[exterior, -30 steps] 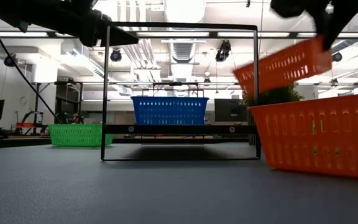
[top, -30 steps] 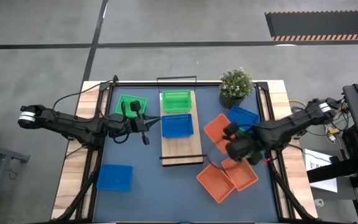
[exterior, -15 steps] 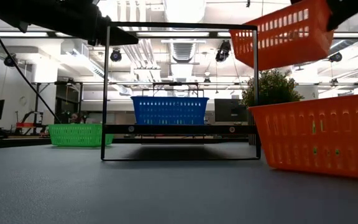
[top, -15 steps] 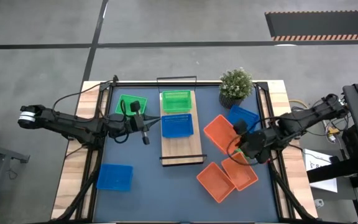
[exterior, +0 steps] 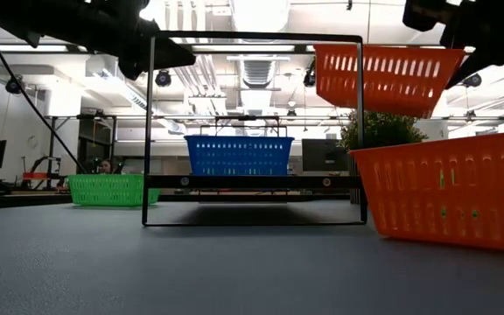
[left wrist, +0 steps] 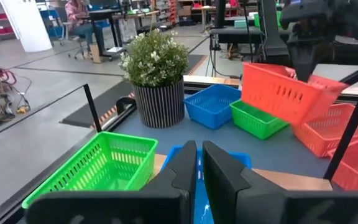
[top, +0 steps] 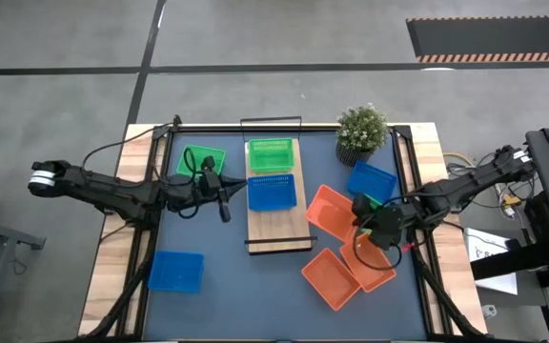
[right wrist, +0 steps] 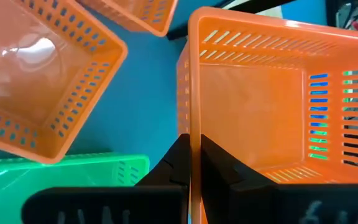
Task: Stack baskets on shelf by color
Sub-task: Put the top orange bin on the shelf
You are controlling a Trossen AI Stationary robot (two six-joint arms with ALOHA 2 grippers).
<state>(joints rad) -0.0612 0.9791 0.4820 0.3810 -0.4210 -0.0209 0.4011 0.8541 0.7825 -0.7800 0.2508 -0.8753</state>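
My right gripper (top: 360, 217) is shut on a red-orange basket (top: 330, 211), held in the air right of the shelf (top: 279, 229); the low view shows this basket (exterior: 388, 77) high up. A green basket (top: 270, 152) and a blue basket (top: 272, 191) sit bottom-down on the light-wood shelf. My left gripper (top: 236, 189) hovers shut and holding nothing at the shelf's left side, beside the blue basket (left wrist: 241, 160). On the table rest a green basket (top: 201, 160), two blue baskets (top: 176, 271) (top: 372, 179) and two red-orange baskets (top: 330, 277) (top: 372, 265). Another green basket (left wrist: 257, 118) lies beside the far blue one. My right gripper pinches one side wall of the red-orange basket at its rim (right wrist: 190, 118), one finger inside the basket and one outside. The fingers come from the table's right side. The basket is lifted clear of the table and hangs about level, open side up.
A potted plant (top: 361, 131) stands at the far edge, right of the shelf. The shelf's black frame (exterior: 255, 37) rises over its near end. Bare wood shows on the shelf's near part (top: 276, 227). People sit at desks in the room beyond (left wrist: 79, 12).
My right gripper has held the red-orange basket in the air, nearly in place. The basket was tilted a second ago and now hangs level. My left gripper has kept still.
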